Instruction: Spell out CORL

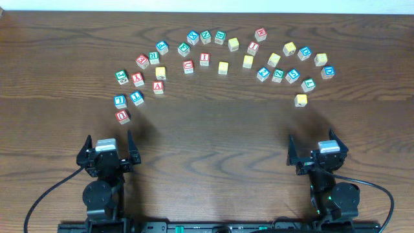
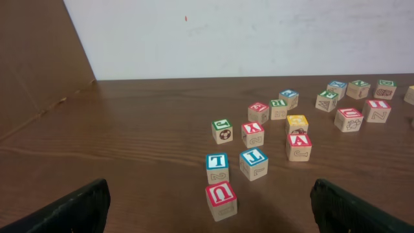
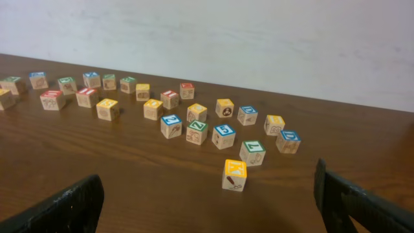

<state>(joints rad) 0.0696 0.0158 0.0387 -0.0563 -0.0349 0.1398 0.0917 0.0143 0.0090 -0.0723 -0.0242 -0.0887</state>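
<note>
Both jaws wide, empty. Ahead of left gripper (image 1: 108, 138) lies blue block (image 2: 253, 163), seemingly L; right gripper (image 1: 313, 139) far off.

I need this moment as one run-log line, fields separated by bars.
stage: no word spelled yet | left gripper: open, empty | right gripper: open, empty | letter blocks: scattered in far arc on table

A dark wooden table (image 1: 213, 145) meets a white wall (image 2: 259, 39).
</note>
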